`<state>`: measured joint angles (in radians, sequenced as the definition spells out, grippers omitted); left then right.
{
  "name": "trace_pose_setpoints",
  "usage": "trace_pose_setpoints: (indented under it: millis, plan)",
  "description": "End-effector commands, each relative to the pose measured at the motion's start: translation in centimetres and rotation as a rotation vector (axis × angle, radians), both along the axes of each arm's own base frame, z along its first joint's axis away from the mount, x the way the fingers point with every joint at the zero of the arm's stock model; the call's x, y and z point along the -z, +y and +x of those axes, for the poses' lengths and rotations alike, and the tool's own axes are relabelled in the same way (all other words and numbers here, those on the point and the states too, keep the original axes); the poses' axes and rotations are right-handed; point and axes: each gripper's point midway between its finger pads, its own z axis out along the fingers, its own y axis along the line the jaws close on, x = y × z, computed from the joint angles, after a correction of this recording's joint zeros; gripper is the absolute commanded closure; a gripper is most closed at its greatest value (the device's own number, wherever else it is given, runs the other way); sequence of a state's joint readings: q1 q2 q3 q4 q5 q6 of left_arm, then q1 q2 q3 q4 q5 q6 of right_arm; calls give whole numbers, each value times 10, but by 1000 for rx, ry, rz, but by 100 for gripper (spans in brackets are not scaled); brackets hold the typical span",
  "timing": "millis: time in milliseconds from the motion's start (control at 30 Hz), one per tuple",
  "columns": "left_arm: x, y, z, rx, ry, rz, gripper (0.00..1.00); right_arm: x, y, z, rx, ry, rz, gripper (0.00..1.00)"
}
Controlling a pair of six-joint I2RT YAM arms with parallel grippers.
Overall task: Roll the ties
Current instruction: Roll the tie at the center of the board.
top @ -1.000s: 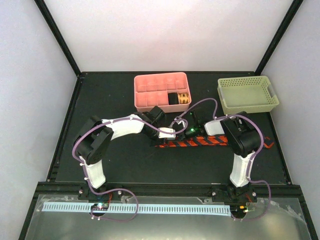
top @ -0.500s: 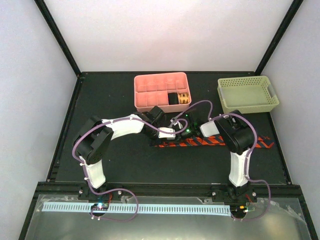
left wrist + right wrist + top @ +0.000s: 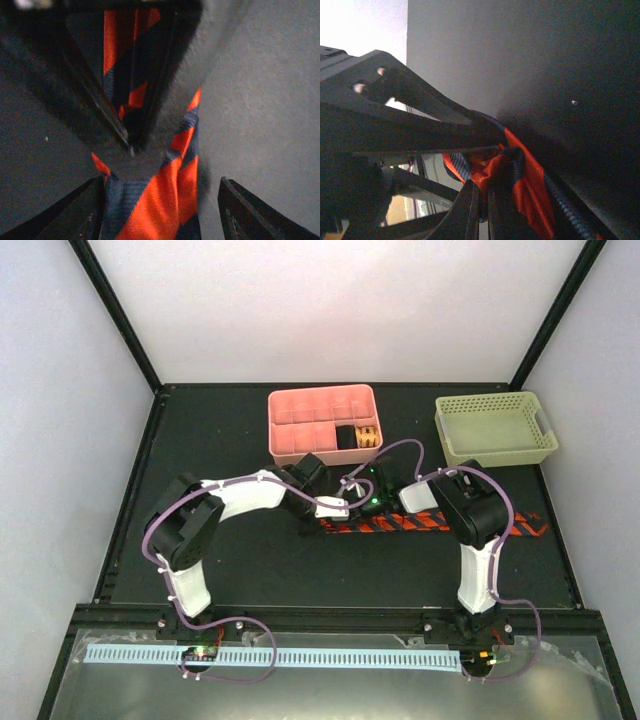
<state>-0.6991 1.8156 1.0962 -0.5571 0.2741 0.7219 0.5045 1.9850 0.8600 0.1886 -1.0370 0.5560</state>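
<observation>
The orange-red tie with navy stripes lies flat across the middle of the table, running left to right. Both grippers meet at its left end. My left gripper is open and straddles the tie, its fingertips on either side of the fabric, close above it. My right gripper is shut on a bunched fold of the tie at the tie's left end; its dark finger shows just ahead in the left wrist view. Two rolled ties sit in the pink tray.
The pink compartment tray stands at the back centre, just behind the grippers. A pale green basket stands at the back right. The tie's right end reaches near the table's right edge.
My right gripper has moved left along the tie towards the left gripper. The tie's left end has drawn in to the right. The left gripper has barely shifted.
</observation>
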Motion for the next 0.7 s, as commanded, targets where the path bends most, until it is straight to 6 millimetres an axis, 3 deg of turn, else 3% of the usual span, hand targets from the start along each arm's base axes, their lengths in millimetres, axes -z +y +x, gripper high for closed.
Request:
trace_pose_setpoints:
  millis: [0,100,167,467,667]
  plan:
    - [-25,1,0,6,-39,-84,26,7,1,1,-9,-17,-21,98]
    - [-26,1,-5,45,-67,-96,7,5,1,1,-11,-19,-15,98]
    - [-21,1,1,30,-91,-72,1,4,2,1,-15,-16,-9,98]
    - [-3,-2,8,29,-112,11,2,-2,4,-1,-26,-2,24,98]
    - [8,3,8,11,-91,46,21,-5,4,-2,-25,13,36,98]
